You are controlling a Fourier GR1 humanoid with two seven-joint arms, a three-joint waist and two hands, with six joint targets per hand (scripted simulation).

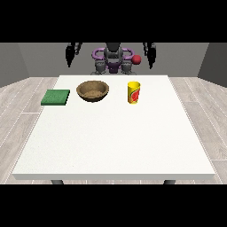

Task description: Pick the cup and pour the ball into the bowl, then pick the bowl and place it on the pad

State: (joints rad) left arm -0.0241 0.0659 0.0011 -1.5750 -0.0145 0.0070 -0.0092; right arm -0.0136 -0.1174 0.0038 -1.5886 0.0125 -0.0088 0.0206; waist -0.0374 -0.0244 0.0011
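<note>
Yellow cup (134, 92), wooden bowl (92, 91) and green pad (56, 97) line the worktop (111, 137) within reach; each robot hand's finger state: cannot tell.

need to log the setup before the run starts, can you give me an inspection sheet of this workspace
surface: white table, flat, wide bare area toward the camera
job's things: yellow cup upright at the view's right; brown bowl mid-table, looks empty; green pad at the view's left; red ball visible behind the table
clutter: nothing seen
robot hands: robot hand at the view's left and robot hand at the view's right raised behind the table, holding nothing
cables: nothing seen
surroundings: wooden floor, grey walls
</note>
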